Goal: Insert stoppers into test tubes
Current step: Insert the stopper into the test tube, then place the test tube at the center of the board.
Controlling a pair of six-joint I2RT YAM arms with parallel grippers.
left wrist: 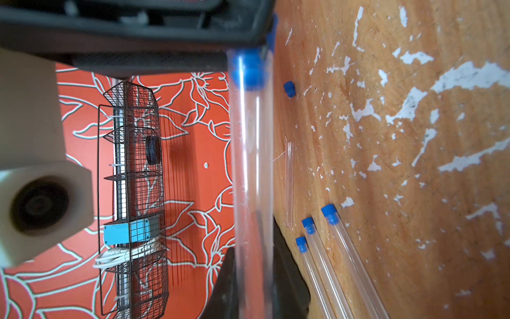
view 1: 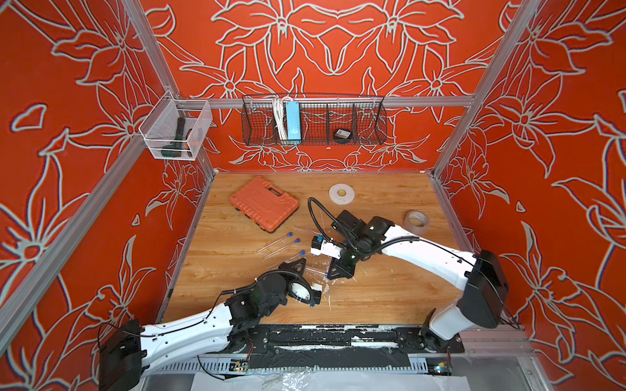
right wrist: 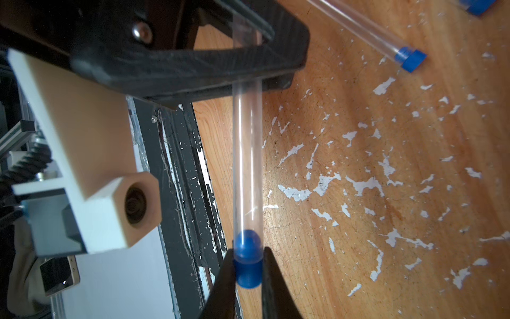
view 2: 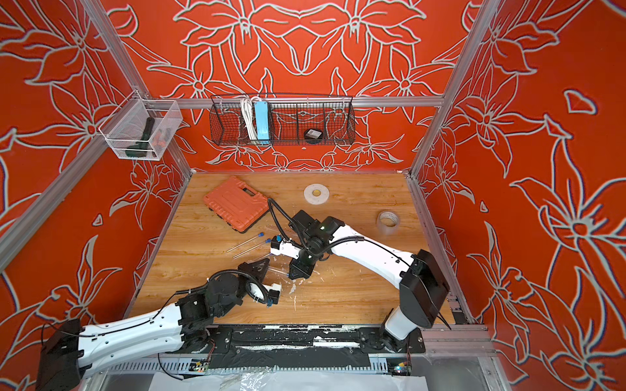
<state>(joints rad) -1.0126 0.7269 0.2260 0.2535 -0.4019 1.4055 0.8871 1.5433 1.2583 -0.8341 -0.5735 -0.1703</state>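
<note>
While the left gripper [view 1: 297, 267] clamps a clear test tube [right wrist: 247, 154] partway along its length, the right gripper [view 1: 333, 272] meets it at the tube's open end. The right gripper's fingertips [right wrist: 220, 290] are pressed against either side of a blue stopper [right wrist: 247, 265] (its rounded nose already sits inside the glass, its wider cap outside). Three capped test tubes [left wrist: 352, 262] lie side by side on the counter [view 1: 372, 298] just beyond the left gripper, between it and an orange tool case [view 1: 264, 204]. Farther from that gripper lie a bare test tube [left wrist: 289, 182] and, apart from it, a loose stopper [left wrist: 289, 89].
</note>
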